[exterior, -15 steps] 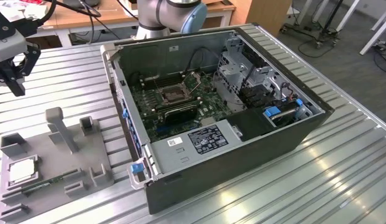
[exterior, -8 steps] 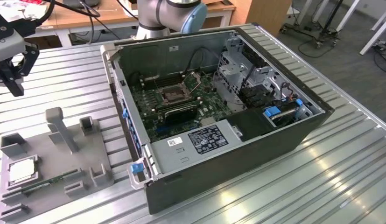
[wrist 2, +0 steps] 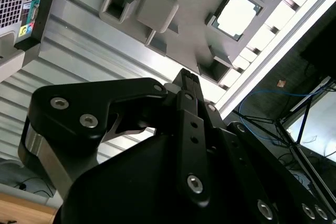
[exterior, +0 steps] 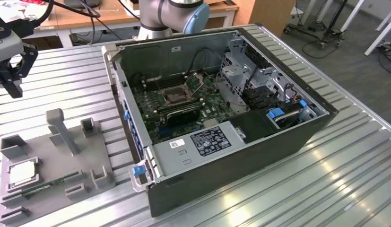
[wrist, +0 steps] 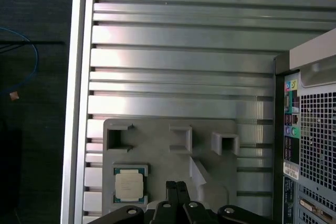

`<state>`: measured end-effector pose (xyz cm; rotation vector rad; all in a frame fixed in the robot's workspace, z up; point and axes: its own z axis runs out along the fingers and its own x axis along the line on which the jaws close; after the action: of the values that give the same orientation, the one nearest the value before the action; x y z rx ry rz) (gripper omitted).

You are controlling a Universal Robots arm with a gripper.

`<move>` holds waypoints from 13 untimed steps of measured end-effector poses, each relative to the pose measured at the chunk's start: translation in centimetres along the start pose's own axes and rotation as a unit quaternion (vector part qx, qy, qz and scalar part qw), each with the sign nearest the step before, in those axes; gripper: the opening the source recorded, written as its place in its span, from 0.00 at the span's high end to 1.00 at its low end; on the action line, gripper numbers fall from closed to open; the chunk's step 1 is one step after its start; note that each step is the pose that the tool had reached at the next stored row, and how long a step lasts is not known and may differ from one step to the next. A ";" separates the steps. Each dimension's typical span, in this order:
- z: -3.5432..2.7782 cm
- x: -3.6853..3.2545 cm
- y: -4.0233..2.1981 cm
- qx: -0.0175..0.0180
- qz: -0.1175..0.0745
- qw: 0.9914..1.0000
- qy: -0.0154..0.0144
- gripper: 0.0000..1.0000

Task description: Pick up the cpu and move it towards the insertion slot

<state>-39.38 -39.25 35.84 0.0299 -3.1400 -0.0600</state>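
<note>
The cpu [exterior: 21, 174] is a small pale square chip lying flat in a recess of the grey tray [exterior: 56, 161] at the exterior view's lower left. It also appears in both wrist views [wrist 2: 237, 15] [wrist: 129, 184]. My gripper [exterior: 13, 90] hangs in the air beyond the tray at the exterior view's far left, well above and apart from the cpu. Its black fingers [wrist: 176, 190] are pressed together, shut on nothing. The insertion slot [exterior: 176, 97] is a dark square socket with a metal frame on the green motherboard inside the open computer case.
The open computer case [exterior: 246, 142] lies on the ribbed metal table [exterior: 346, 179], to the tray's right in the exterior view. A thin green memory stick [exterior: 47, 185] lies in the tray beside the cpu. Grey upright posts [exterior: 59, 130] rise from the tray. The table edge [wrist: 79, 103] runs close by.
</note>
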 end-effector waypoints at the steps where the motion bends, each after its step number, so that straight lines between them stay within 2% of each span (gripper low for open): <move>1: 0.00 0.05 0.00 0.000 0.000 1.000 0.000 0.89; 11: 0.01 0.46 0.01 0.000 0.000 1.000 0.000 0.89; 13: 0.02 0.75 0.01 0.000 0.000 1.000 0.000 0.89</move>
<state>-40.13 -39.25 35.82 0.0300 -3.1400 -0.0600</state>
